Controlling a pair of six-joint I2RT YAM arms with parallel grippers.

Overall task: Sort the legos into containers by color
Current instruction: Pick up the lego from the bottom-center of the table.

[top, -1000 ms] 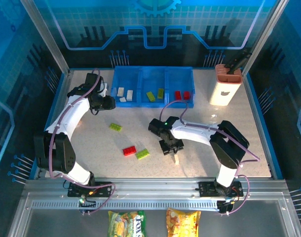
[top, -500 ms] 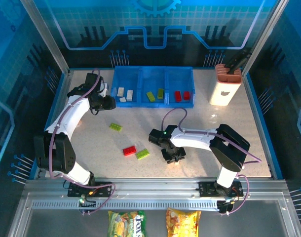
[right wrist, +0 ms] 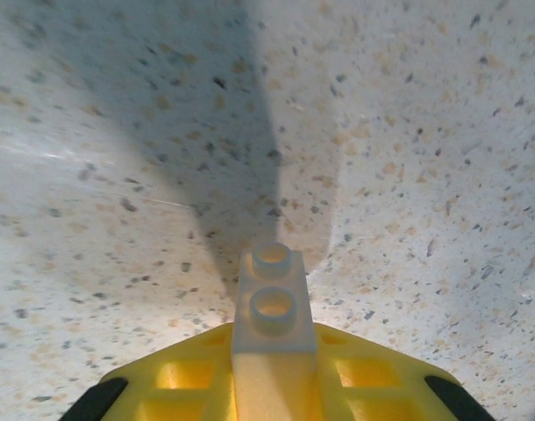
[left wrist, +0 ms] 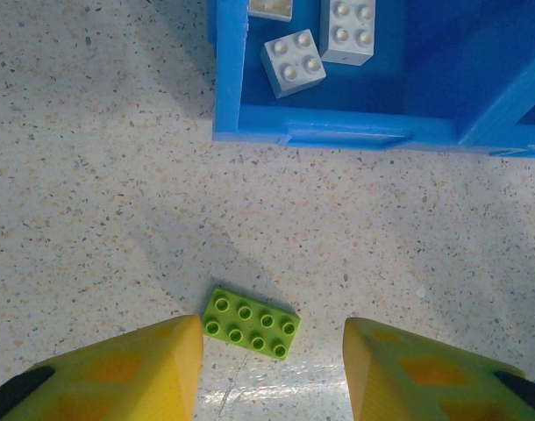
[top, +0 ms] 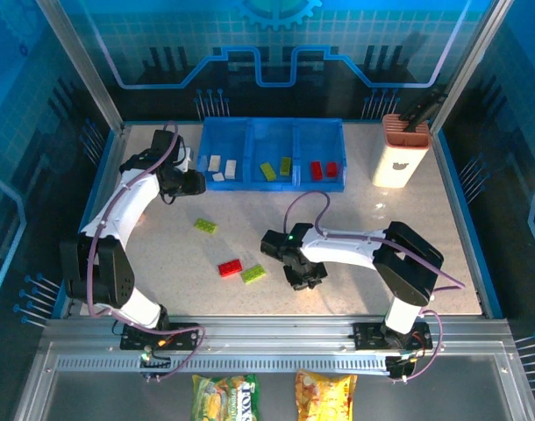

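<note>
Since the frame 1 s ago, the right arm has drawn its wrist in toward the near edge. The right gripper (top: 304,274) now sits low over the spot where a pale brick lay loose, while the left arm has not shifted.

The right wrist view shows what the overhead camera hides. The fingers are pinched on a white brick (right wrist: 272,289), gripped across its narrow sides so that 2 studs poke out ahead. That hold probably leaves the brick's long end free for dropping into a bin. Whether it is clear of the table cannot be told.

The blue tray (top: 272,139) lies well apart, at the far side. White legos are in its left compartment (top: 222,149), so that is the likely destination.

The left gripper (left wrist: 272,351) hangs partly open beside the tray's near left corner. A green brick (left wrist: 253,323) lies flat between its fingers (left wrist: 118,373), untouched, which looks like a line-up for the next pick. Its wrist camera also shows the stud pattern of 2 white legos (left wrist: 292,63) inside the tray wall.

The overhead view alone shows a red brick (top: 230,267) and a second green one (top: 253,274) still unsorted.
</note>
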